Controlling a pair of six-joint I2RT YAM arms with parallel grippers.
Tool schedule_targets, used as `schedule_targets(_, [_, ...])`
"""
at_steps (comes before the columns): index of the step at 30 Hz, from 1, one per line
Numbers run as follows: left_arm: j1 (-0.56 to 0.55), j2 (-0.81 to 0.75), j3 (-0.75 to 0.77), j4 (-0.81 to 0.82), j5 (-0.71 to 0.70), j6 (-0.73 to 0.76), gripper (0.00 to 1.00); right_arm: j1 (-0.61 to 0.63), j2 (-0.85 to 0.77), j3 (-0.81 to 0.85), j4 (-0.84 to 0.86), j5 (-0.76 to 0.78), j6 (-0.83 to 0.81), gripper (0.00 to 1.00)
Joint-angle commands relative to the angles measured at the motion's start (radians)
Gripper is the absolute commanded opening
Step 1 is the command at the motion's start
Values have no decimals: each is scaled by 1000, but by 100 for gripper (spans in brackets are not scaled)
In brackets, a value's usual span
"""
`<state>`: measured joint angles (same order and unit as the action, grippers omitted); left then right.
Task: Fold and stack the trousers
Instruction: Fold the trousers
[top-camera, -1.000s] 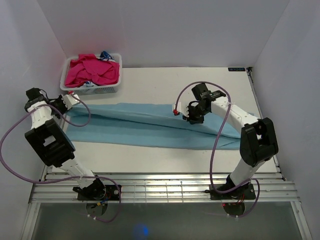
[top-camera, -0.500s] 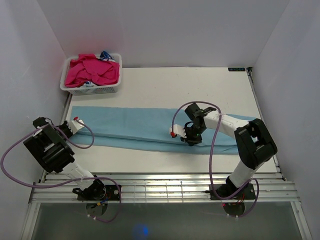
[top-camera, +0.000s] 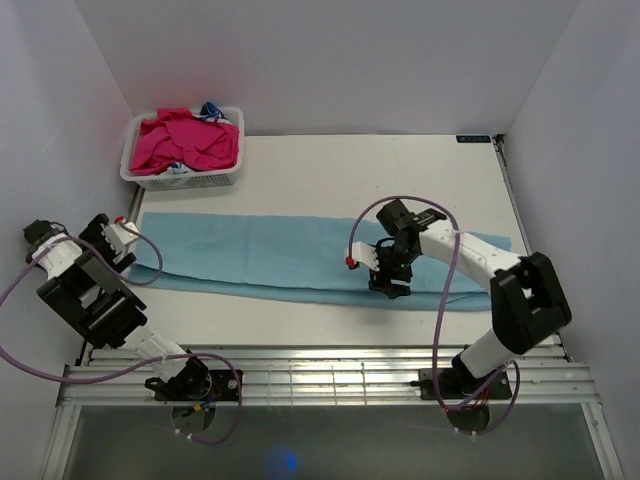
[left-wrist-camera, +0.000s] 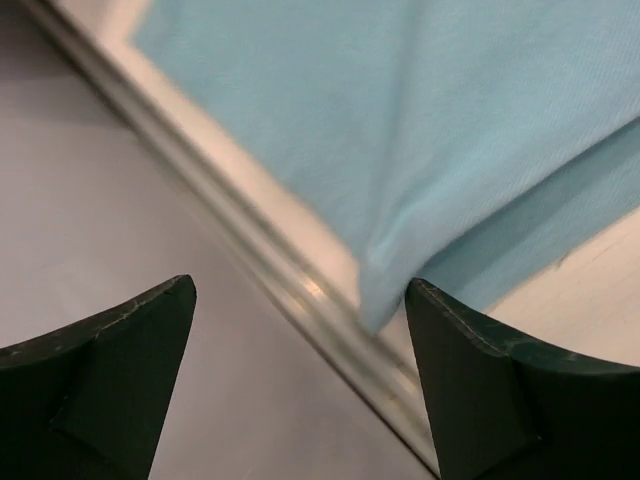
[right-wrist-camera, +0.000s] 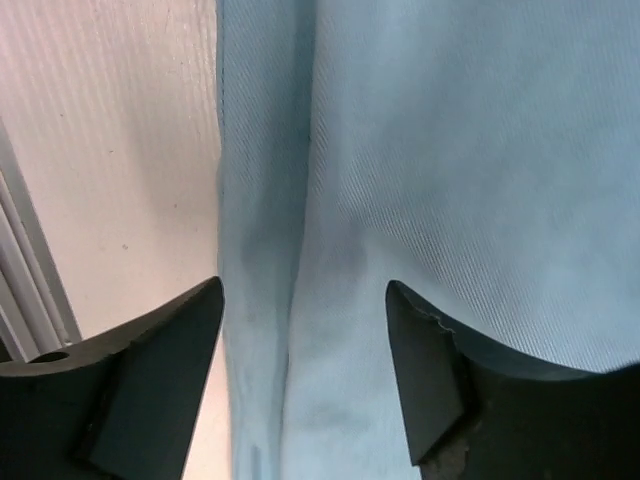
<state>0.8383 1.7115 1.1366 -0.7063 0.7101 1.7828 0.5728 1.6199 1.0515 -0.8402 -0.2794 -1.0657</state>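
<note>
We see the trousers (top-camera: 270, 258) lying flat across the middle of the table (top-camera: 400, 170), a long blue strip running from the left edge almost to the right edge. A second ago they hung in a raised ridge between the two grippers and lay farther back. Since then they have been drawn toward the near side and set down smooth.

The left gripper (top-camera: 120, 238) has let go. In its wrist view its fingers (left-wrist-camera: 110, 380) stand wide with nothing between them, and the left corner of the trousers (left-wrist-camera: 420, 130) lies beside the table's metal rail (left-wrist-camera: 300, 290). A second ago this gripper was farther back, close to the basket (top-camera: 185, 178), pinching that end. Now it sits nearer, at the left edge of the table.

The right gripper (top-camera: 386, 276) has also released. Its fingers (right-wrist-camera: 150, 390) are spread apart just above the cloth (right-wrist-camera: 450, 150), over the near edge of the trousers, right of the middle. We cannot tell whether the tips touch the fabric. A second ago it held the cloth lifted, farther back.

The basket of pink garments (top-camera: 188, 140) sits at the far left corner, unmoved.
</note>
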Motion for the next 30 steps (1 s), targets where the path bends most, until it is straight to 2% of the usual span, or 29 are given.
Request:
schedule_targets(1, [4, -140, 194, -415, 233, 174, 98, -36, -206, 70, -88, 8, 42, 76])
schedule_targets(2, [-17, -162, 207, -461, 242, 197, 98, -51, -236, 71, -94, 9, 49, 77])
schedule_targets(4, [-97, -220, 206, -478, 244, 135, 98, -135, -284, 70, -115, 16, 46, 76])
schedule_targets(5, [-201, -281, 195, -481, 243, 59, 98, -177, -317, 67, -144, 16, 39, 75])
schedule_targets(6, [-264, -311, 157, -479, 232, 28, 98, -232, -325, 67, -170, 10, 23, 72])
schedule_targets(7, [-324, -343, 131, -466, 229, -15, 97, -358, -334, 67, -197, -1, -29, 65])
schedule_targets(8, [-472, -401, 102, -388, 226, -89, 96, -420, -336, 61, -244, 5, -61, 61])
schedule_targets(9, [-558, -423, 38, -325, 203, -305, 95, -486, -339, 55, -263, 23, -98, 58])
schedule_targets(10, [-634, -440, 5, -265, 186, -415, 93, -619, -351, 48, -279, 29, -147, 53])
schedule_targets(11, [-772, -447, -23, -180, 178, -498, 92, -672, -359, 27, -289, 39, -249, 51])
schedule_targets(13, [-908, -444, -89, -103, 149, -691, 91, -799, -379, -5, -261, 69, -334, 50])
schedule_targets(14, [-1020, -438, -110, 15, 123, -782, 91, -827, -377, -37, -251, 83, -405, 50])
schedule_targets(15, [-1066, -406, -127, 49, 99, -897, 90, -849, -374, -50, -226, 100, -433, 50])
schedule_targets(17, [-1181, -359, -123, 106, 89, -971, 90, -895, -350, -70, -205, 109, -483, 50])
schedule_targets(19, [-1246, -276, -94, 158, 46, -1125, 90, -904, -316, -96, -142, 143, -491, 52])
schedule_targets(23, [-1370, -130, -14, 186, -9, -1259, 87, -904, -259, -119, -57, 181, -508, 55])
schedule_targets(30, [-1383, -24, 32, 220, -34, -1333, 87, -904, -275, -221, 94, 259, -557, 59])
